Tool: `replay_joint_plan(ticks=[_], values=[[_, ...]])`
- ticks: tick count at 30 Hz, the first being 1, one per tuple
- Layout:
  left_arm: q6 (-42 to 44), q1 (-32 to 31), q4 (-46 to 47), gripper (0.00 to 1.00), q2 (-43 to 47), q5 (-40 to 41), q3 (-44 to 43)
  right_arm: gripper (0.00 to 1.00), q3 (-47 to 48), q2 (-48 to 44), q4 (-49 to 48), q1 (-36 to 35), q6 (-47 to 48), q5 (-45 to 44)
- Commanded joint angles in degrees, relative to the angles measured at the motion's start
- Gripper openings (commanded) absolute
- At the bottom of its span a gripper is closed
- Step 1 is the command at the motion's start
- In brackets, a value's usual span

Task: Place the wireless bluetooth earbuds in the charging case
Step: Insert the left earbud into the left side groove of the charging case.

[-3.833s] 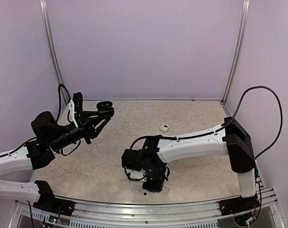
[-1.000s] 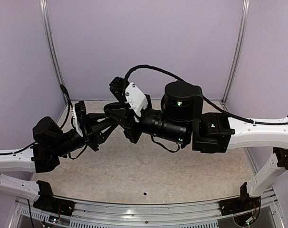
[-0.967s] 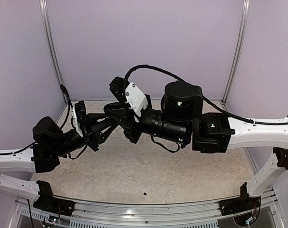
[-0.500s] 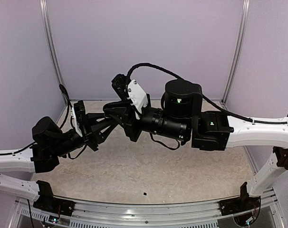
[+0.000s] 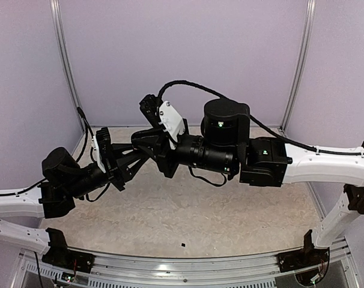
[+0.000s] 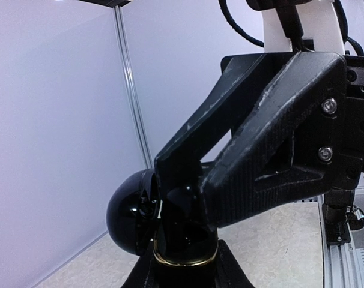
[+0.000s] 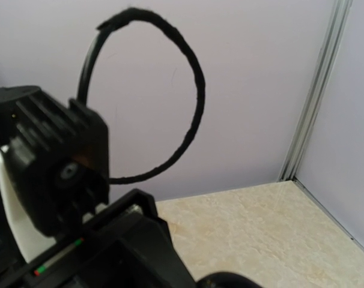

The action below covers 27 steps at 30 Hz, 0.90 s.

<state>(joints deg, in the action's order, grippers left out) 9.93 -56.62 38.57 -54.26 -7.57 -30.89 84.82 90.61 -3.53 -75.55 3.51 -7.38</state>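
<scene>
My left gripper (image 5: 137, 155) holds the charging case aloft over the table's back left. In the left wrist view the case (image 6: 185, 255) is glossy black with a gold rim, its lid (image 6: 129, 219) swung open to the left, and my left gripper (image 6: 185, 275) is shut on its base. My right gripper (image 5: 140, 139) reaches in from the right. Its fingers (image 6: 260, 144) converge at the case's mouth, shut on a small glossy black earbud (image 6: 183, 201) at the rim. No white earbud shows.
A tiny black speck (image 5: 183, 245) lies on the marbled table (image 5: 230, 228) near the front rail. The right arm (image 5: 302, 165) spans the workspace above the table. Purple walls close in the back and sides. The right wrist view shows the left gripper with its cable, the walls and bare table.
Over the last seconds my right gripper rose from the table's front and came to the case held by my left gripper. In the last second it edged slightly left; the left arm held still.
</scene>
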Motion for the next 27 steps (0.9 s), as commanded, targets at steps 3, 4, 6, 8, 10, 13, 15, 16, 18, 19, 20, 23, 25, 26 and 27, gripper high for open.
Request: replay_joint_plan(ticks=[3, 4, 6, 8, 10, 13, 15, 16, 18, 19, 20, 23, 25, 26, 27], values=[[0.6, -0.4, 2.4, 0.02, 1.2, -2.9, -1.1, 0.12, 0.2, 1.0, 3.2, 1.1, -0.4, -0.6], [0.4, -0.4, 2.5, 0.02, 1.2, -3.2, -1.1, 0.12, 0.0, 0.8, 3.2, 1.1, -0.4, -0.6], [0.1, -0.3, 2.7, 0.02, 1.3, -4.3, -1.0, 0.12, -0.2, 0.5, 4.3, 1.4, -0.6, -0.5], [0.0, -0.3, 2.9, 0.02, 1.3, -5.6, -1.1, 0.13, -0.2, 0.3, 4.4, 1.6, -0.7, -0.3], [-0.1, -0.3, 3.0, 0.02, 1.3, -7.1, -1.1, 0.14, -0.2, 0.3, 4.6, 1.8, -0.8, 0.2], [-0.5, -0.3, 3.2, 0.02, 1.3, -8.9, -1.2, 0.14, -0.2, 0.0, 4.7, 2.1, -1.4, 1.4], [-0.8, -0.3, 3.3, 0.02, 1.3, -9.3, -1.2, 0.15, -0.3, -0.1, 4.8, 2.2, -1.5, 1.8], [-1.0, -0.3, 3.4, 0.02, 1.3, -9.4, -1.2, 0.15, -0.3, -0.2, 4.8, 2.2, -1.5, 2.1], [-1.5, -0.1, 3.9, 0.02, 1.3, -9.4, -1.0, 0.15, -0.3, -0.2, 4.8, 2.3, -1.4, 2.2], [-1.9, 0.0, 4.2, 0.02, 1.4, -9.5, -0.9, 0.16, -0.2, -0.1, 4.9, 2.3, -1.3, 2.4], [-2.1, 0.1, 4.4, 0.02, 1.5, -9.5, -0.9, 0.17, -0.2, -0.2, 5.0, 2.3, -1.2, 2.5], [-2.9, 0.6, 4.7, 0.02, 1.7, -9.8, -0.8, 0.18, -0.2, -0.1, 5.2, 2.3, -1.0, 2.5], [-3.0, 0.8, 4.7, 0.02, 1.7, -10.1, -0.7, 0.19, -0.2, -0.2, 5.1, 2.3, -0.9, 2.4], [-3.1, 0.8, 4.7, 0.02, 1.6, -10.2, -0.7, 0.20, -0.2, -0.3, 5.2, 2.3, -0.8, 2.3], [-3.1, 0.9, 4.7, 0.02, 1.7, -10.3, -0.7, 0.21, -0.2, -0.3, 5.2, 2.3, -0.7, 2.2]])
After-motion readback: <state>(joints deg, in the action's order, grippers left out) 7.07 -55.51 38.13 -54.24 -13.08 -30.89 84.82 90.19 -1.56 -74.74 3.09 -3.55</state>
